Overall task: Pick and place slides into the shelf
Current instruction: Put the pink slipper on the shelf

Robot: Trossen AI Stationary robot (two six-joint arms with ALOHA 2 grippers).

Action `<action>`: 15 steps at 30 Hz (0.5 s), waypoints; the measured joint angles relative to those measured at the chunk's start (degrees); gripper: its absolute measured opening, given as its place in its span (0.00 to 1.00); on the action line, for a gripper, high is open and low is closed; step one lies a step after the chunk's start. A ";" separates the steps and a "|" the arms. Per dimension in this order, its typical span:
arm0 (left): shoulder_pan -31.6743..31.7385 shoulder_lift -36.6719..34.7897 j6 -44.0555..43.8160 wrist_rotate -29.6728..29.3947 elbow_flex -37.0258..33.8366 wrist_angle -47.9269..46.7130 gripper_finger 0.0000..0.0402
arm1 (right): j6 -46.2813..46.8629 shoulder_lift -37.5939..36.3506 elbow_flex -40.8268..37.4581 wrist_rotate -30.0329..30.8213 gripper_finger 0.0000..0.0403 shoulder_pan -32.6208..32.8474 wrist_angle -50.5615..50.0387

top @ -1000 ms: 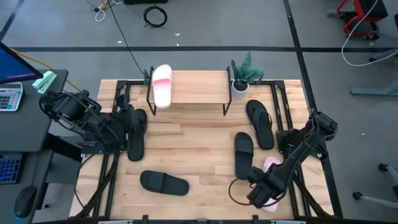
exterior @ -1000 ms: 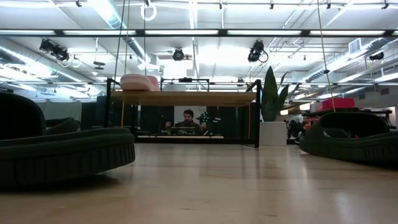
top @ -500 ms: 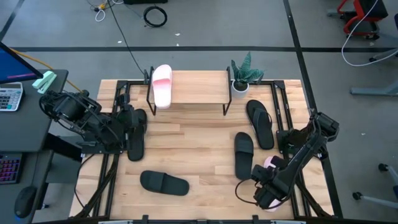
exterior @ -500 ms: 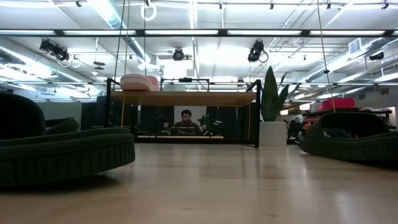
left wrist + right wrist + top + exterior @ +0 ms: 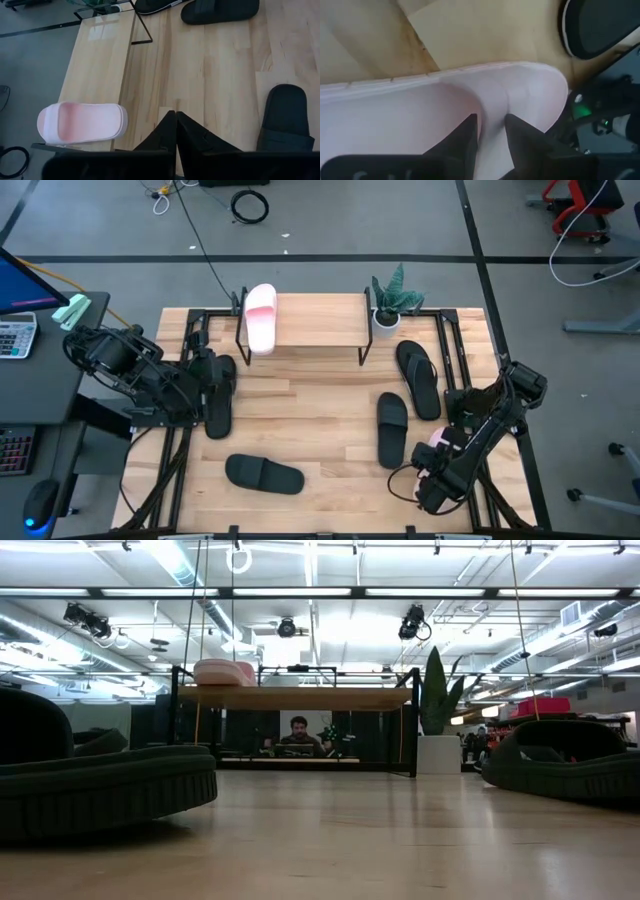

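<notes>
- Right now my right tool (image 5: pixel 490 131) is open over the second pink slide (image 5: pixel 437 442) at the surface's (image 5: pixel 320 410) lower right.
- Left tool (image 5: pixel 176 125) is pressed together at centre left.
- First pink slide (image 5: pixel 260 317) sits on the shelf (image 5: pixel 320 320), upper centre.

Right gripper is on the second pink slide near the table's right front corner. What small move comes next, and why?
Probably close the fingers on it. The right gripper has its fingers open over the strap of the pink slide, which lies low at the table edge, far from the shelf. The left gripper waits shut.
</notes>
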 joint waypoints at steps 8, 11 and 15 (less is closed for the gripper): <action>0.00 0.00 0.00 0.00 0.00 0.02 0.05 | 1.65 -0.02 -5.39 4.23 0.20 -0.02 2.23; 0.00 0.00 -0.02 0.00 0.00 0.02 0.02 | 5.43 -0.07 -6.70 3.31 0.11 -0.02 4.16; 0.00 0.00 -0.34 0.00 0.00 0.04 0.01 | 12.84 0.13 -4.85 3.85 0.03 -0.05 3.77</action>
